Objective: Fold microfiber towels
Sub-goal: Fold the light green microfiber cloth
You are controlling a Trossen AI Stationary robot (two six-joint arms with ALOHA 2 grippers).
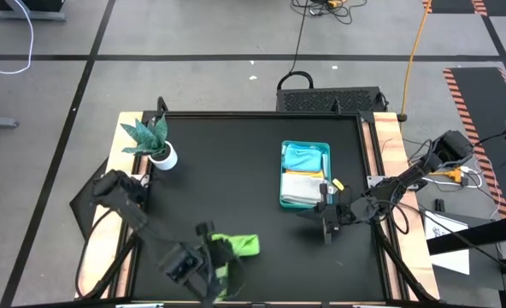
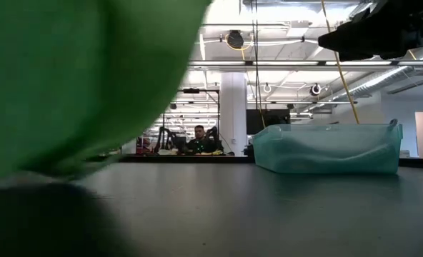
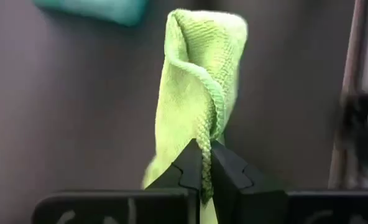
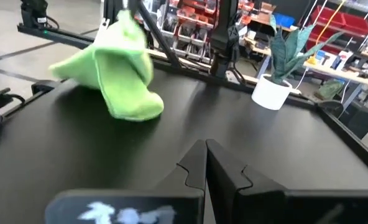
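Left gripper (image 3: 202,177) pinching lime green towel (image 3: 199,93)

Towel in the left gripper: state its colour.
Lime green towel, pinched in the shut left gripper; clearest in the left wrist view.

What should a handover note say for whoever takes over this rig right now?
Left gripper: shut on the lime towel, pinching an edge at the table's near side.
Right gripper: shut, empty, waiting beside the tray.
Towels: a turquoise towel and a white-grey towel lie in the tray; a strip of yellow-orange cloth shows between them.
Done: lime towel out on the table and gripped.
Left: fold the lime towel, still bunched, then the ones in the tray.
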